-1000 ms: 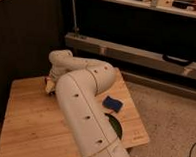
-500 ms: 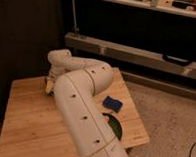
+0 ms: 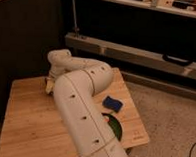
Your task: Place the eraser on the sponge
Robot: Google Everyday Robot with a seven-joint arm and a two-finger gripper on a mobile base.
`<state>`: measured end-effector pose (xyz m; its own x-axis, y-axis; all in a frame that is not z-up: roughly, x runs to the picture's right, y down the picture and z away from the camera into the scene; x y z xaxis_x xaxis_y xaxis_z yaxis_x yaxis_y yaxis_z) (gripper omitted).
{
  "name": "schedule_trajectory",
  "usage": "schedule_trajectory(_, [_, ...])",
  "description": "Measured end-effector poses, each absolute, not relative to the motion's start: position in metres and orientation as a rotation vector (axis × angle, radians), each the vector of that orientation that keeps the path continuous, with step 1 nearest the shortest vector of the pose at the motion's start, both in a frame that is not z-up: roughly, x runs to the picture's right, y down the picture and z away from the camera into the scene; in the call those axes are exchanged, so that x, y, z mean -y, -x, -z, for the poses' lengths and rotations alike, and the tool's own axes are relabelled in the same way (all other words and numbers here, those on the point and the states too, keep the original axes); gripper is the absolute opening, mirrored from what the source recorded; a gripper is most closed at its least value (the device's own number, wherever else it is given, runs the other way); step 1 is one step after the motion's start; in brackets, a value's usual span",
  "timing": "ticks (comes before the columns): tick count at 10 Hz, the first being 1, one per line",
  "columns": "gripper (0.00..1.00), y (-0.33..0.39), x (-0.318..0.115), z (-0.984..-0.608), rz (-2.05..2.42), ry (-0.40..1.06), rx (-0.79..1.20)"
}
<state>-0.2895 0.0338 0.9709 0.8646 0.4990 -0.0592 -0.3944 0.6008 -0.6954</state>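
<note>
Camera view shows you the gripper (image 3: 50, 84) low over the table's (image 3: 24, 118) left part, the sponge (image 3: 111, 103) well apart beyond the arm (image 3: 80, 104). The eraser is hidden, and you cannot tell the gripper's state.

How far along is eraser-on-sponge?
Done: nothing visible; the sponge lies bare on the table. In hand: the gripper is low near the table's far edge, at the left of the view, apart from the sponge. The eraser is not visible, possibly behind the arm. Left: grasp, carry, place.
</note>
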Motion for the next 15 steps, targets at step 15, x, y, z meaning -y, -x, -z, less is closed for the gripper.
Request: schedule_trajectory(15, [0.28, 0.279, -0.026, -0.976, -0.539, 0.735, 0.024])
